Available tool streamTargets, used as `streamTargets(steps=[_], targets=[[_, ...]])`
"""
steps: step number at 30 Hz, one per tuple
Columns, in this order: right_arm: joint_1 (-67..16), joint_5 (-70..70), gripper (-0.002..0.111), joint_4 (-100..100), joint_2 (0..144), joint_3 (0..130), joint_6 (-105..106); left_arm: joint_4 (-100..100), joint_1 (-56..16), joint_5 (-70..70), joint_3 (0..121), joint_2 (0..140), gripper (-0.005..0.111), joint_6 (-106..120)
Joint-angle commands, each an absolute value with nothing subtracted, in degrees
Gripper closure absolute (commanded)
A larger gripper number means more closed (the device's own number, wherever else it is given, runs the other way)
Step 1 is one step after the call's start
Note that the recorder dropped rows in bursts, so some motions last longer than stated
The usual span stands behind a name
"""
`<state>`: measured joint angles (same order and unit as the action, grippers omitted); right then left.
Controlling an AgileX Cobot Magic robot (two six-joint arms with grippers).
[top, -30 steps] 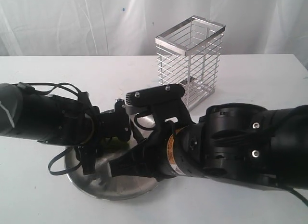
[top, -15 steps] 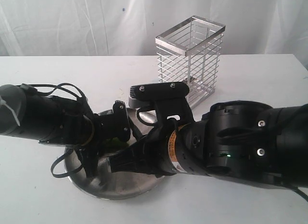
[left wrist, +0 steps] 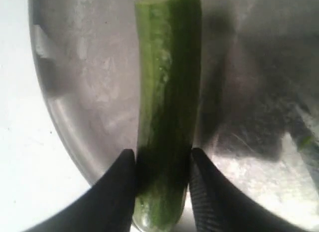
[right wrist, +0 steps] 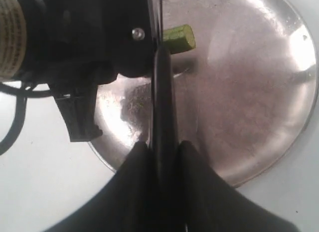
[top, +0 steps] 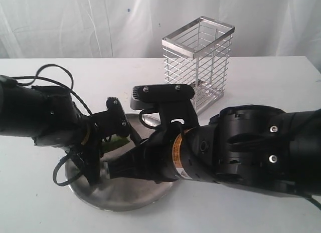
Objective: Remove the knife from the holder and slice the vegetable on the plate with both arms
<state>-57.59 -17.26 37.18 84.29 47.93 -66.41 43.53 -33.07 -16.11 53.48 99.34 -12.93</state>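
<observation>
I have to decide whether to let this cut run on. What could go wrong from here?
The knife runs right beside the left gripper, so the blade may strike its fingers. Those fingers pinch the vegetable only near one end; it could pivot or slide on the smooth plate. Little stub shows past the blade, so the slice may skid away.

The exterior camera looks from the front, slightly above, facing twelve o'clock. Both wrist cameras look close down on the plate (top: 125,198) (left wrist: 65,117) (right wrist: 259,107), which all views share.
</observation>
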Motion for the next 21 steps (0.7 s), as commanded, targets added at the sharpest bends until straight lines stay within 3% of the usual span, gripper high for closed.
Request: streamTargets(steps=[1, 9, 11, 12, 16, 21], targets=[[-57.6, -16.7, 0.108, 38.0, 83.5, 47.9, -63.3, 32.6, -33.2, -22.2, 53.4, 95.5, 0.107, -8.6], [-57.6, -26.3, 0.108, 31.0, 83.5, 47.9, -50.9, 12.1, -33.2, -27.5, 53.4, 94.7, 0.106, 1.0], [-57.6, -28.3, 0.108, 29.7, 83.5, 47.9, -49.5, 11.3, -33.2, -26.6, 53.4, 94.7, 0.096, 0.0], [-57.6, -28.9, 0.108, 29.3, 83.5, 47.9, -48.9, 11.1, -33.2, -26.6, 53.4, 94.7, 0.083, 0.0], [-57.6, -28.8, 0.108, 27.1, 83.5, 47.9, -45.4, 11.0, -33.2, -26.5, 53.4, 94.7, 0.054, 0.0], [-58.9, -29.1, 0.108, 24.9, 83.6, 47.9, -39.0, 10.3, -33.2, -26.5, 53.4, 94.7, 0.050, 0.0]])
